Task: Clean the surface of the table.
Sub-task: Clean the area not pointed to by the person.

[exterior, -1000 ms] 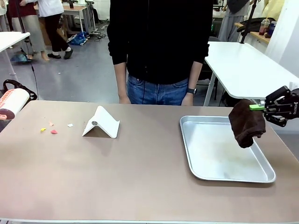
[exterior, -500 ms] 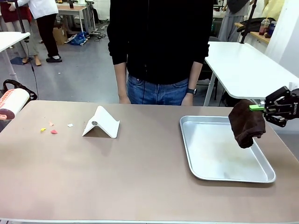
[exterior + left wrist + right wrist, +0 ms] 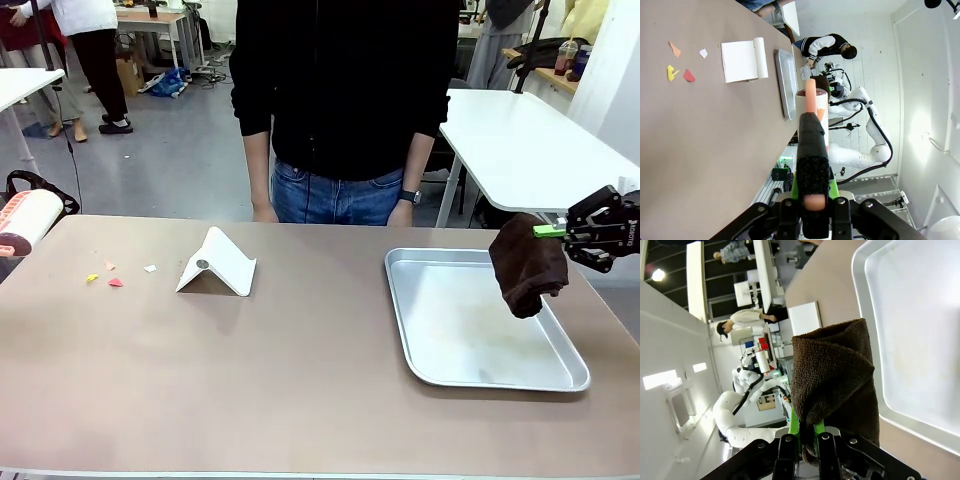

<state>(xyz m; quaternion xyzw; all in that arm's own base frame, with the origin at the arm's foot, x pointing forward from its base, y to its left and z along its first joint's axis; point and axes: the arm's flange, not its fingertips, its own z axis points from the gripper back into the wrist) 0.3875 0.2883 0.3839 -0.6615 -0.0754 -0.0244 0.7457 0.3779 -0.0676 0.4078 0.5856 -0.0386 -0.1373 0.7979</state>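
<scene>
Front view shows the taupe counter (image 3: 300, 380) spread across the foreground, with coloured scraps (image 3: 115, 282) near its left end and a white folded stand (image 3: 220, 265) beside them. The right pincer (image 3: 556, 231) is clenched on a brown cloth (image 3: 525, 268) hanging over the right rim of the metal tray (image 3: 399, 310). The left pincer (image 3: 812, 202) grips the handle of what looks like a lint roller (image 3: 28, 220) at the counter's left edge.

Bright even light, soft shadows on the table (image 3: 300, 380); wrist views distorted.
</scene>
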